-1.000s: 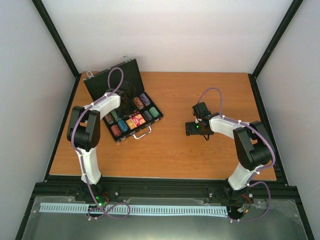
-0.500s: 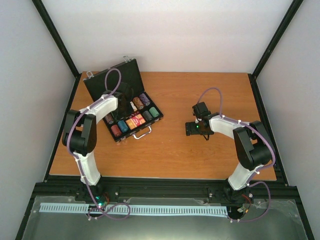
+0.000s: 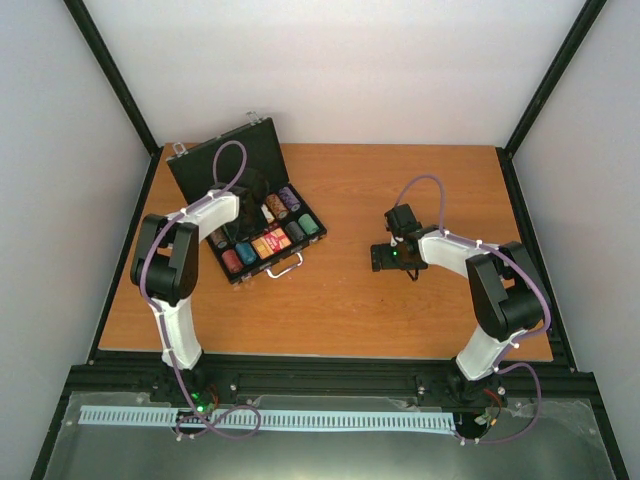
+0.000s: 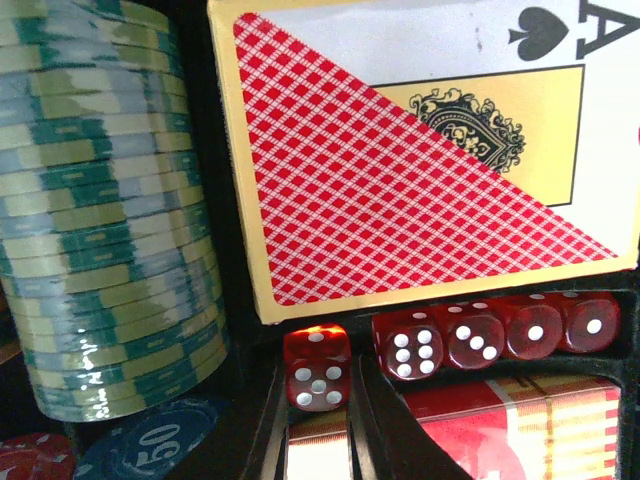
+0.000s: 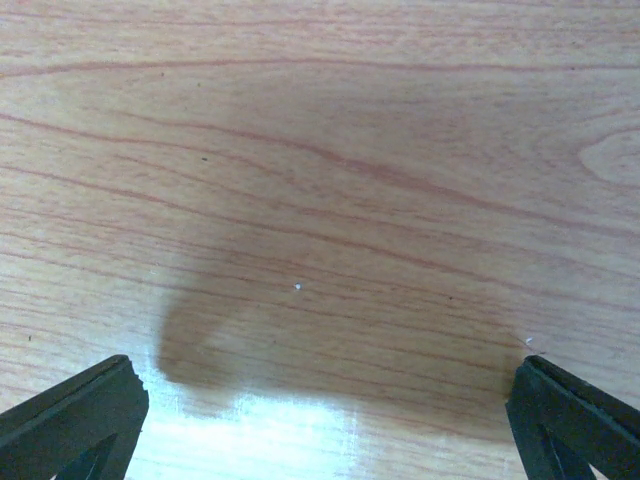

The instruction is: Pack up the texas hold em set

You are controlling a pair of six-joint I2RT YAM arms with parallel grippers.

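From above, the black briefcase (image 3: 225,155) lies open at the far left of the table (image 3: 380,320). It holds chip stacks (image 3: 288,203) and card boxes (image 3: 271,241). The left gripper (image 3: 250,192) is down inside it. The right gripper (image 3: 384,257) hangs over bare wood on the right.

The left wrist camera shows the fingers pinching one red die (image 4: 318,370). It sits just left of a row of four dice (image 4: 490,335) and below a red checked card box (image 4: 400,170). A green chip stack (image 4: 110,200) stands on the left.

The right wrist camera shows its fingers spread wide over the wood, holding nothing.
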